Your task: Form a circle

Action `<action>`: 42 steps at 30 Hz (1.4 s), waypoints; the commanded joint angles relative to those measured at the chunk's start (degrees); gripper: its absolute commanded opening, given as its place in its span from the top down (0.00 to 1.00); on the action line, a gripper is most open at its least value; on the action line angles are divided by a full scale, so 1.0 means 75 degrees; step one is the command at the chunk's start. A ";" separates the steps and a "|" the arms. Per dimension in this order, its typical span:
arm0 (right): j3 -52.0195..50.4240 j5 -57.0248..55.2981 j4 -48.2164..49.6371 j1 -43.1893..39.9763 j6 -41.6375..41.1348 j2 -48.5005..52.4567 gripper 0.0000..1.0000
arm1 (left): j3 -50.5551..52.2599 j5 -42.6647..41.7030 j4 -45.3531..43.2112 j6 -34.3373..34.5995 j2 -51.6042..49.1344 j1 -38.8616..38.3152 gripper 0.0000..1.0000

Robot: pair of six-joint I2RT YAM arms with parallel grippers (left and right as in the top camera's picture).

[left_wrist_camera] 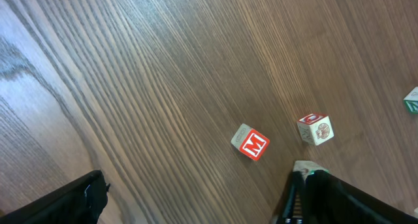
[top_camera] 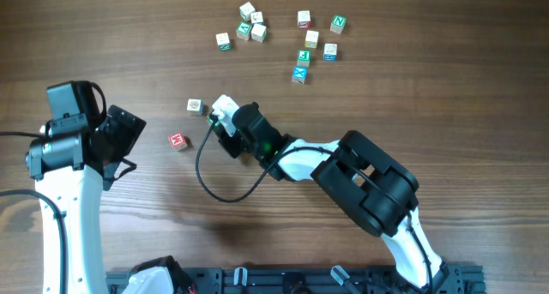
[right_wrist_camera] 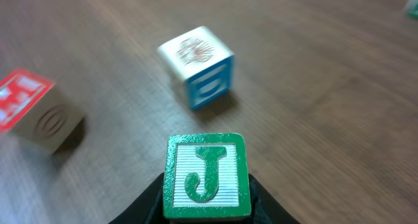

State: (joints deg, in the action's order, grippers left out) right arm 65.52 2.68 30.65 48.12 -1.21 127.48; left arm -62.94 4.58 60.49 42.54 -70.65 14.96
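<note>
Nearest item, right wrist view: green J cube (right_wrist_camera: 206, 177), letter face up, between the dark fingers (right_wrist_camera: 151, 208) of my right gripper (top_camera: 225, 114). The gripper is opening to let go of the cube. I cannot tell whether the cube touches the worktop (top_camera: 446, 105).

Item two: blue-faced cube (right_wrist_camera: 198, 66), pale top with a carved pattern. It sits just beyond the J cube and apart from it. From overhead I read it just left of the right gripper.

Item three: red M cube (left_wrist_camera: 251, 143), alone on the worktop. It lies nearer my left arm than the blue-faced cube and is touching nothing.

Item four: left gripper (left_wrist_camera: 196, 178), released, with its fingers spread wide at the bottom corners of the left wrist view. It holds nothing. The red M cube lies ahead of it.

Item five: scattered cubes (top_camera: 259, 33), eleven by my count, at the far side of the worktop. They lie in two loose bunches, well apart from both grippers. Green, red and blue faces show among them. I see no ring laid out from overhead.

Item six: black cable (top_camera: 206, 178), looping beside the right arm.
</note>
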 commanded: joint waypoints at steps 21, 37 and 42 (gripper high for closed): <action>0.0137 -0.0504 0.0507 0.0364 -0.0277 0.0478 0.63 | 0.0064 -0.0009 -0.0122 0.0047 -0.0052 0.0035 0.00; 0.0216 -0.1259 0.0603 0.0370 -0.0711 0.0478 0.58 | 0.0064 -0.0009 -0.0125 0.0050 -0.0052 0.0035 0.00; 0.0216 -0.0863 0.0618 0.0376 -0.0638 0.0475 0.39 | 0.0064 -0.0009 -0.0125 0.0050 -0.0055 0.0035 0.00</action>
State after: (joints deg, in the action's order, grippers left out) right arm 65.95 -5.34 35.03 51.07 -5.89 129.86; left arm -62.94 4.58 59.72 42.57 -70.65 14.96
